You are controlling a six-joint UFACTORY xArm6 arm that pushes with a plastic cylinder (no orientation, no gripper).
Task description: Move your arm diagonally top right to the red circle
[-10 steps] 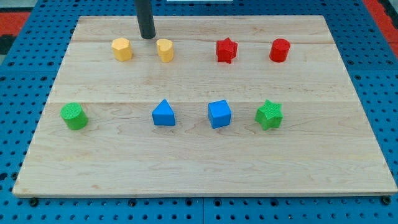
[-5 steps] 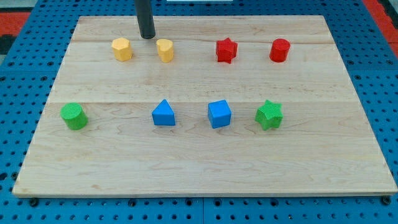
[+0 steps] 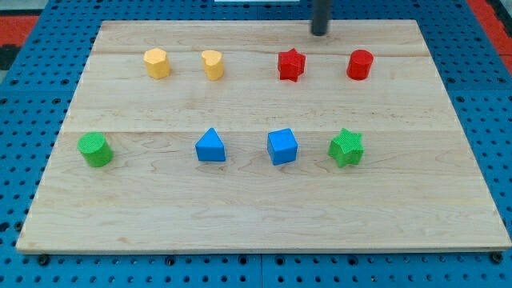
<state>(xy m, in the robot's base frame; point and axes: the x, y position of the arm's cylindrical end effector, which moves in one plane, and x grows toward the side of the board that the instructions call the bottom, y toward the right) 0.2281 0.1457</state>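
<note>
The red circle [image 3: 360, 65] sits near the view's top right on the wooden board [image 3: 256, 200]. My tip [image 3: 320, 33] is at the board's top edge, up and to the left of the red circle and up and to the right of the red star [image 3: 291, 65]. It touches no block.
A yellow hexagon [image 3: 157, 62] and a yellow heart-like block [image 3: 212, 64] lie in the top row at left. The lower row holds a green circle [image 3: 94, 150], a blue triangle [image 3: 210, 146], a blue cube [image 3: 282, 146] and a green star [image 3: 346, 147].
My tip has moved far to the view's right and slightly up, from between the two yellow blocks to beyond the gap between the red star and the red circle. No block has moved.
</note>
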